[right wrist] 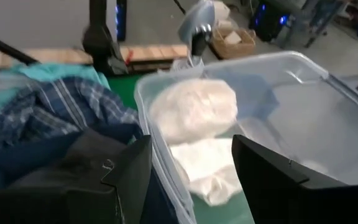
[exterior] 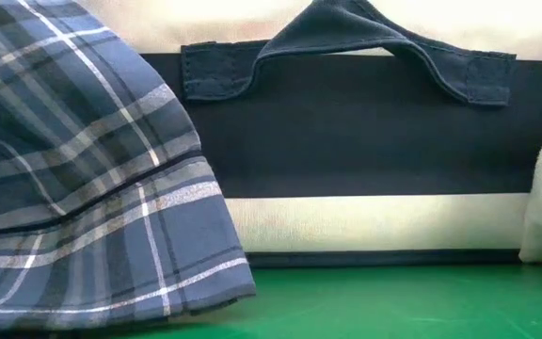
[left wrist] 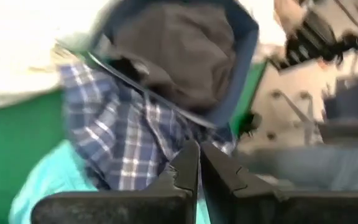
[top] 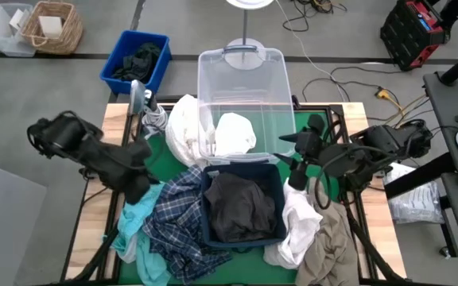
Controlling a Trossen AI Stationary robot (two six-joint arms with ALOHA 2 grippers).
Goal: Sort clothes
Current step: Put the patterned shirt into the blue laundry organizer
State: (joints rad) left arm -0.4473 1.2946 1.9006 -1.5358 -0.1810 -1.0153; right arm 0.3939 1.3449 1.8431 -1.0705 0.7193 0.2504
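A clear plastic bin [top: 241, 79] stands at the table's far middle with a white garment [top: 234, 132] inside. Another white garment [top: 184, 127] lies outside against its left wall. In front of it, a navy fabric box [top: 205, 230] holds a black garment [top: 238, 208]. The plaid garment [top: 173, 226] leans against the box's left side, and the teal one [top: 132, 226] lies left of that. A white garment [top: 300, 226] and a khaki one [top: 324, 250] lie right of the box. My left gripper [left wrist: 199, 163] hovers shut over the plaid and teal garments. My right gripper [right wrist: 191, 168] is open at the bin's near right corner.
On the floor beyond the table's far left corner stand a blue crate [top: 136, 59] with dark cloth and a wicker basket [top: 52, 26]. A lamp stand [top: 245, 32] rises behind the bin. Cables and a red case [top: 410, 32] lie at the far right.
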